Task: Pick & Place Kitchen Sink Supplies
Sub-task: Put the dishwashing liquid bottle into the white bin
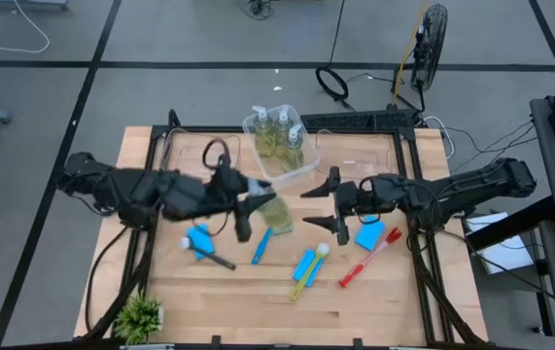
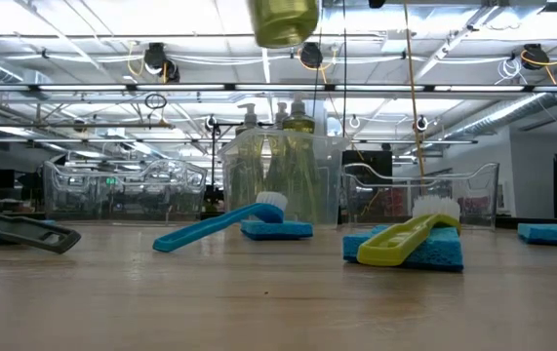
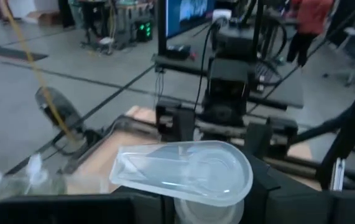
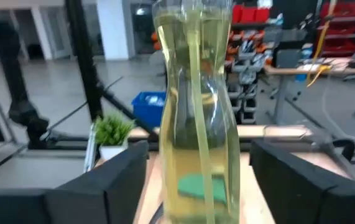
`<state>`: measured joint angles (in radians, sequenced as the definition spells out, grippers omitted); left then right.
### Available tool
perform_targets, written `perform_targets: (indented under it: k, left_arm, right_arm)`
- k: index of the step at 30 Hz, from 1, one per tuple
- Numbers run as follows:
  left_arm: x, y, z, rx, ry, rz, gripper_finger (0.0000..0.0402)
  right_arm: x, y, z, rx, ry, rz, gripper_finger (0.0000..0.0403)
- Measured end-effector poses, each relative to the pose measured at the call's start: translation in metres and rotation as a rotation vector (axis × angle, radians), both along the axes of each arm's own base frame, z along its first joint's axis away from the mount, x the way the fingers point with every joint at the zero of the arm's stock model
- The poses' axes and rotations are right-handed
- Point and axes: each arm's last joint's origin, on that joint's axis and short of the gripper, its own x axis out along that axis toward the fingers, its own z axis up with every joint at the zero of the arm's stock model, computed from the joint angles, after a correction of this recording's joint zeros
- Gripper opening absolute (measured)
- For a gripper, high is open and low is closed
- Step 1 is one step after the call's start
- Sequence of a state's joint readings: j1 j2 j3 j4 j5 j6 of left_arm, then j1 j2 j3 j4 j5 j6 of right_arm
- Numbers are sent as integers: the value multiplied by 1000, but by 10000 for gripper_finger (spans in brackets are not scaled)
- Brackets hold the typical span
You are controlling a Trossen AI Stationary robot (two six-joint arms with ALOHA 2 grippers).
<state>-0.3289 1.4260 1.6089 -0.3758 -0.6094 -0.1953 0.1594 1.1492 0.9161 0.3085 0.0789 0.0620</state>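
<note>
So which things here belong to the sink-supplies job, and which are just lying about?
Job: soap bottle in the left gripper; three more soap bottles; blue sponges; blue brush, red brush, yellow-green brush, black brush; clear bin.
Lying about: potted plant.

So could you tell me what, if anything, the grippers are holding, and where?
The left gripper holds a soap bottle up by its pump top. The right gripper is open, fingers just short of the bottle, not gripping it.
</note>
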Motion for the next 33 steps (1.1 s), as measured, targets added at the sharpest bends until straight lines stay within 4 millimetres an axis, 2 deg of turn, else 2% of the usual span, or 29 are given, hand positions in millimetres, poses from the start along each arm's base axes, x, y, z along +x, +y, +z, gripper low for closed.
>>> perform_targets:
  k: [3,8,14,16,19,26,29,33]
  left_arm:
    - [11,14,1,-8,-32,-4,109]
    - [31,28,-11,-11,-4,-21,108]
    - [51,40,-25,-26,17,-21,108]
    - [54,44,-26,-30,15,-26,108]
    - [55,48,-26,-32,9,-16,108]
    - [56,48,-28,-34,17,-17,108]
    - [56,48,-28,-38,19,-17,108]
    - [56,48,-28,-34,23,-12,108]
  right_arm:
    - [1,-8,4,5,-36,-33,300]
    - [2,-20,4,11,-38,-80,333]
    - [9,-27,11,56,14,-79,351]
    - [17,-26,15,53,57,-48,353]
    - [27,-24,15,36,147,-29,354]
    - [44,-26,26,26,132,-5,352]
    - [46,-29,28,37,124,-2,336]
    - [46,-33,29,71,123,-17,296]
